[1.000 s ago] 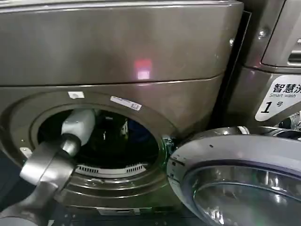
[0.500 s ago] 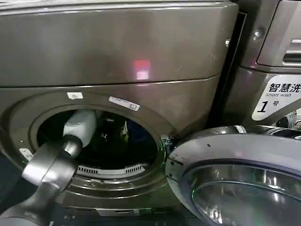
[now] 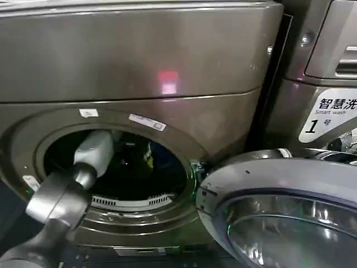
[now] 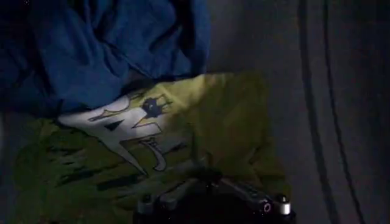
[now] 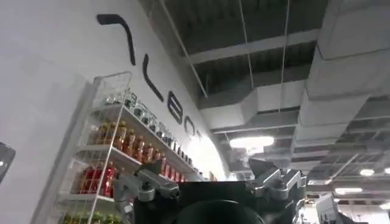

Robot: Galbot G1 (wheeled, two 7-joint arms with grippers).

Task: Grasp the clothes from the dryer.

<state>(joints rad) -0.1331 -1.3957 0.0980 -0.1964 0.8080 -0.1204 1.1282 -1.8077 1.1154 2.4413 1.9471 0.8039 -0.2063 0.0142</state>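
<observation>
From the head camera, the left arm (image 3: 67,184) reaches through the round porthole of the dryer (image 3: 139,56) into the dark drum, where a sliver of the clothes (image 3: 149,155) shows. The glass door (image 3: 279,212) hangs open at right. The left wrist camera looks down on the bundle: the yellow-green garment (image 4: 201,134) with its white patch (image 4: 119,125), the navy-blue garment (image 4: 103,49) beside it. The left end effector (image 4: 210,204) sits just above the yellow fabric; whether it is open I cannot tell. The right end effector (image 5: 210,192) points at a ceiling, beside a shelf of bottles (image 5: 116,158), its fingers spread apart.
</observation>
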